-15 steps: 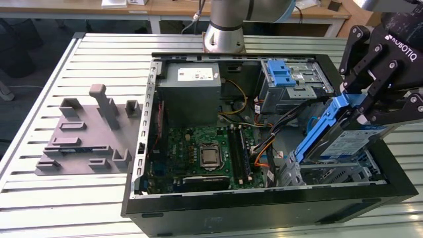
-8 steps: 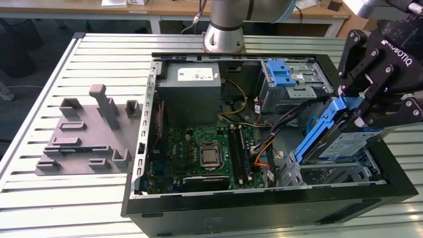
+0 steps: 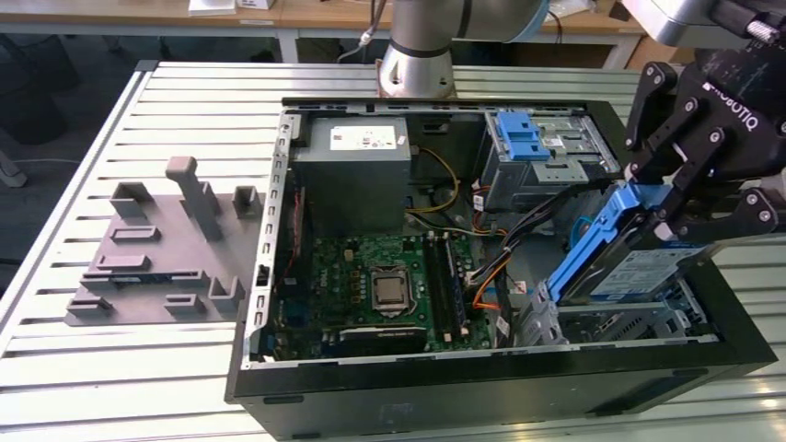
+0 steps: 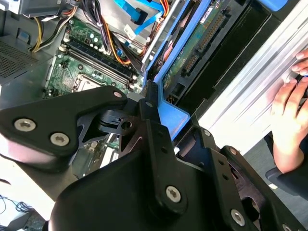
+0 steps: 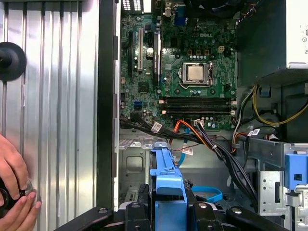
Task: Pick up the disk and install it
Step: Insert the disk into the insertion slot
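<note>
Blue carrier bracket and all, the disk [image 3: 632, 267] hangs tilted over the grey drive bay [image 3: 614, 327] in the case's corner on the exterior view's right, pinched at its upper end by the gripper [image 3: 686, 214]. Doing this well, I'd say, means squaring the carrier's edges with the bay's walls. It also means staying clear of the cables [image 3: 522, 241] just beside it and easing in without forcing.

The case [image 3: 491, 379] is set on the table [image 3: 74, 368], a jig [image 3: 160, 258] laid at the exterior view's left. The disk [image 3: 632, 272] is held tilted over a bay [image 3: 614, 324] inside.
</note>
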Action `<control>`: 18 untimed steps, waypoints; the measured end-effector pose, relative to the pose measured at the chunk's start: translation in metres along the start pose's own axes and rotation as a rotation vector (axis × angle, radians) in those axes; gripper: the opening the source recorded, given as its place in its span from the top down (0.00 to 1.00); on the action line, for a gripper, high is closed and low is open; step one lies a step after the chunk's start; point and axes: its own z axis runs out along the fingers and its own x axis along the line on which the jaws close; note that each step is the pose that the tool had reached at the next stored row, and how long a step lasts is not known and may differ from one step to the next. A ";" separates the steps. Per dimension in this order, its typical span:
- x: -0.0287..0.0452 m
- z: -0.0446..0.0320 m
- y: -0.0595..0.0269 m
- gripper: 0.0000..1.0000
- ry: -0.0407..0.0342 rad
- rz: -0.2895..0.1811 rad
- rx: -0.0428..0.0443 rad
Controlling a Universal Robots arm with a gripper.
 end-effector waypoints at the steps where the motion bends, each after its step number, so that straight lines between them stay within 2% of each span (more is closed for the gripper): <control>1: 0.0000 0.0008 0.0000 0.64 0.0000 0.000 0.0000; 18: 0.0004 0.0155 -0.0005 0.64 0.0001 0.000 0.0000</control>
